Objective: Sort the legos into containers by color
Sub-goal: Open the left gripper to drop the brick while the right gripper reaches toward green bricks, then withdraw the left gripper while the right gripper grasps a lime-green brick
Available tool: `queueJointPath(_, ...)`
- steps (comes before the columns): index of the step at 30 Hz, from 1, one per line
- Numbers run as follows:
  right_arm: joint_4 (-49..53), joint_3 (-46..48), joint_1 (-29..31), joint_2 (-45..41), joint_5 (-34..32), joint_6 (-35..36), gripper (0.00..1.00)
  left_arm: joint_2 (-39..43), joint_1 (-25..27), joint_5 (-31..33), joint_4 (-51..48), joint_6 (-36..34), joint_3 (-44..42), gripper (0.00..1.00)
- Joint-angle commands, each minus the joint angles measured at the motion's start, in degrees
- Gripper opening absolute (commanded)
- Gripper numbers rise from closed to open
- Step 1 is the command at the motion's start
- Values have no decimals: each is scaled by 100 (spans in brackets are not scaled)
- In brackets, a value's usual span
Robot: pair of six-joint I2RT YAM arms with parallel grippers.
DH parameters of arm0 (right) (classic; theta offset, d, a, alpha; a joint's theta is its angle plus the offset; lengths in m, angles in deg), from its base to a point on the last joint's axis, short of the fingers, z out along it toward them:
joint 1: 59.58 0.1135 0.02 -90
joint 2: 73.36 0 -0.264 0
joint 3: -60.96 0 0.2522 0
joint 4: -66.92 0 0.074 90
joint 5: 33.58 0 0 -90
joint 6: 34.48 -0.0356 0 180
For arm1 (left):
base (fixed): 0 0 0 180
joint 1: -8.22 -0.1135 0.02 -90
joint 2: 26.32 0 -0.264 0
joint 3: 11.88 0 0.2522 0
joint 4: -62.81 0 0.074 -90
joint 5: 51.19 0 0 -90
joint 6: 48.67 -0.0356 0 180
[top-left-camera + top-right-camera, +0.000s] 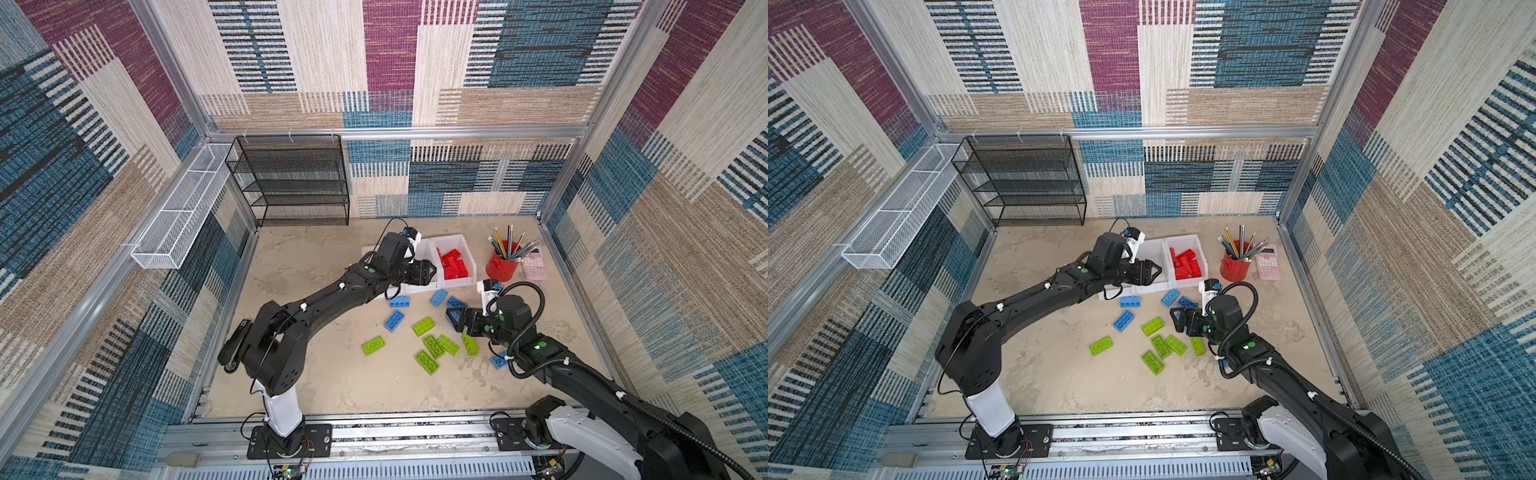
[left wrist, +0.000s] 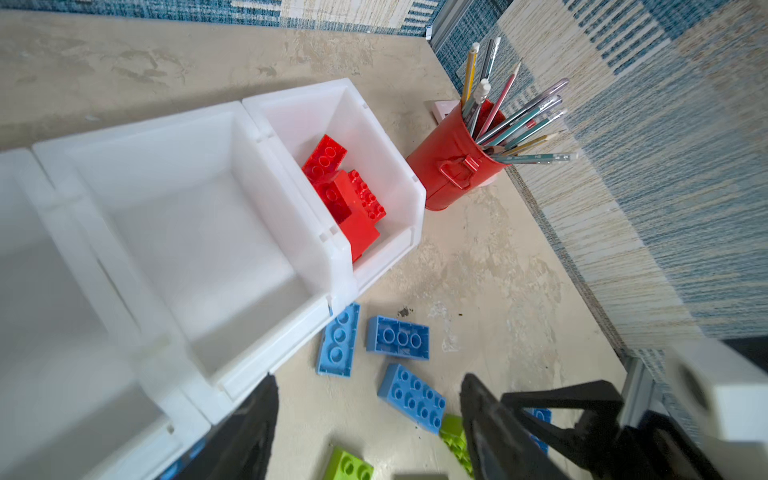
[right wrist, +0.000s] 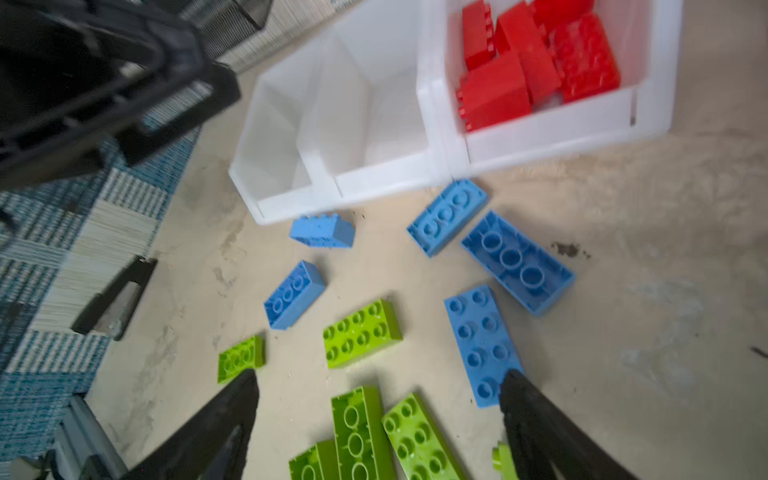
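Three white containers (image 2: 137,137) stand in a row at the back. The right-hand one (image 1: 459,240) holds several red legos (image 1: 455,264); the middle one looks empty in the left wrist view. Blue legos (image 1: 394,321) and lime green legos (image 1: 424,326) lie scattered on the floor in front. My left gripper (image 1: 432,270) hovers open over the middle container with nothing between its fingers, as the left wrist view (image 2: 370,415) also shows. My right gripper (image 1: 451,318) hangs open and empty above the green legos (image 3: 357,432), one fingertip (image 3: 515,386) next to a blue lego (image 3: 478,332).
A red pencil cup (image 1: 503,264) and a pink calculator (image 1: 534,266) stand right of the containers. A black mesh shelf (image 1: 291,183) is at the back left, and a white wire basket (image 1: 183,212) hangs on the left wall. One blue lego (image 1: 498,360) lies under the right arm.
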Motion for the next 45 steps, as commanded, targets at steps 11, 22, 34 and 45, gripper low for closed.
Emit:
queueJointPath(11, 1038, -2, 683, 157, -1316, -772, 86, 1891, 83, -11, 1139, 650, -2755, 69)
queueJointPath(22, 1488, 36, 690, 484, -1608, -962, 84, 2879, 85, 126, 1112, 666, -3862, 69)
queueJointPath(34, 1320, -141, 695, 1033, -1482, -686, 54, 3058, 92, -27, 1290, 777, -4488, 68)
queueJointPath(45, 1176, -281, 693, 1276, -1173, -513, 28, 3029, 92, -167, 1372, 810, -4586, 69)
